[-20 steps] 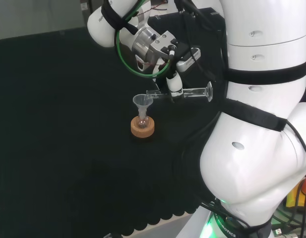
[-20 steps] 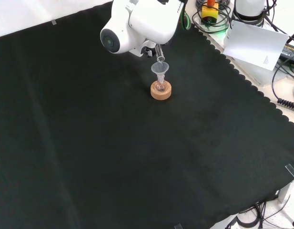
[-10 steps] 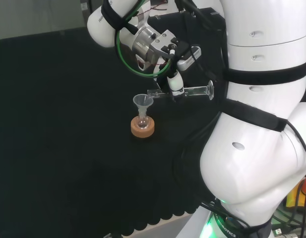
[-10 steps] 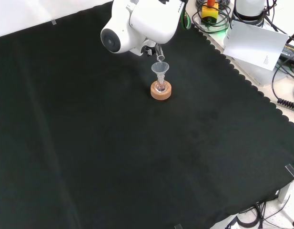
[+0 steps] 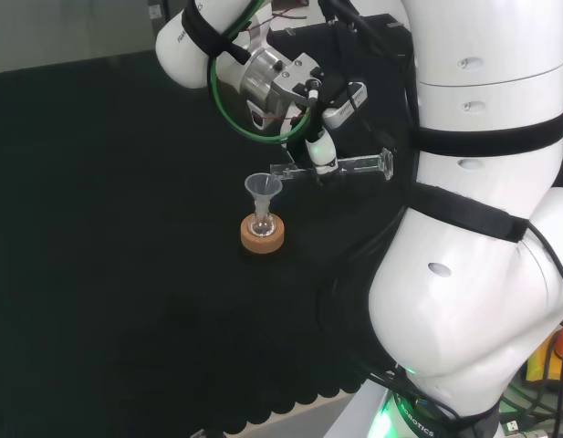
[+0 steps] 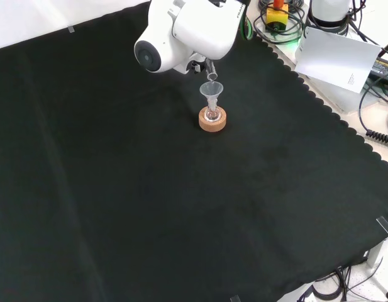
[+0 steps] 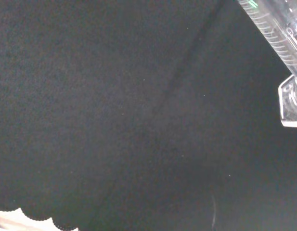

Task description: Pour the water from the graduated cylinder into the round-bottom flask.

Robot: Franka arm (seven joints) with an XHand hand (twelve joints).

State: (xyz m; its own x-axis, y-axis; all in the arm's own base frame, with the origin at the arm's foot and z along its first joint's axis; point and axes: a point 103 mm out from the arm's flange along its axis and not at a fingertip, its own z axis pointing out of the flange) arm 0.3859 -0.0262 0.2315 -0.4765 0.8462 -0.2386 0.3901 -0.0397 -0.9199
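Fingers of the robot hand (image 5: 322, 151) curl round the graduated cylinder (image 5: 340, 167), which lies nearly level in the head view, its foot away from the funnel and its mouth reaching out from the robot hand toward the funnel (image 5: 263, 188). That mouth sits just beside and slightly above the funnel's rim; whether water is running out cannot be told. The funnel stands in the neck of the round-bottom flask (image 5: 261, 223), a small clear bulb set below and a little forward of the robot hand on a cork ring (image 5: 262, 235) on the black-clothed desk (image 5: 108, 228). In the front view the cylinder's mouth (image 6: 212, 76) shows just under the arm's big white link, directly above the funnel (image 6: 211, 90), with the flask (image 6: 212, 114) and the cork ring (image 6: 212, 119) beneath it. The wrist view catches the cylinder's graduated wall (image 7: 276, 33) and its foot close by, above bare cloth.
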